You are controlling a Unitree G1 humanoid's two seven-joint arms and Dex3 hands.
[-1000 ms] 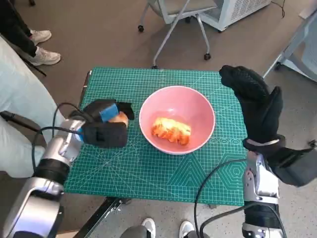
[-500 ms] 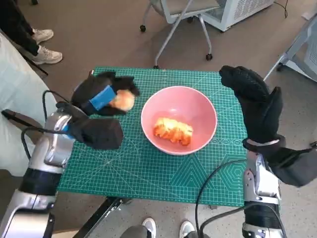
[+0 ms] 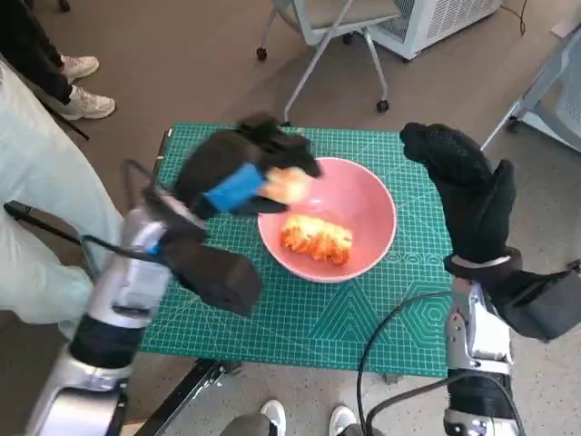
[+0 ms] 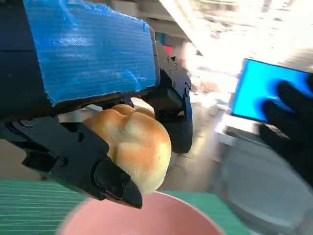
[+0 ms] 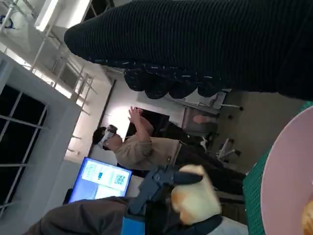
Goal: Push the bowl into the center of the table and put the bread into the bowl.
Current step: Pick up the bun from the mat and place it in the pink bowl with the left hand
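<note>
A pink bowl (image 3: 368, 204) stands near the middle of the green mat, with an orange-glazed piece of bread (image 3: 314, 238) lying in it. My left hand (image 3: 238, 171) holds a pale round bread roll (image 3: 287, 185) above the bowl's left rim. In the left wrist view the roll (image 4: 129, 147) sits pinched between the black fingers (image 4: 105, 177), with the pink rim (image 4: 146, 220) just under it. My right hand (image 3: 467, 186) hangs raised beside the bowl's right side, holding nothing, fingers loosely bent. The right wrist view shows the roll (image 5: 193, 198) and the bowl's edge (image 5: 288, 169).
The green cutting mat (image 3: 300, 313) covers the small table. An office chair (image 3: 331, 27) stands behind the table. A person's shoes (image 3: 77, 86) show at the far left, another pair of feet (image 3: 304, 420) at the front edge. A person stands in the right wrist view (image 5: 132, 147).
My left hand has lifted the roll off the mat at the left and carried it up and right to the bowl's rim. The right hand has stayed in place.
</note>
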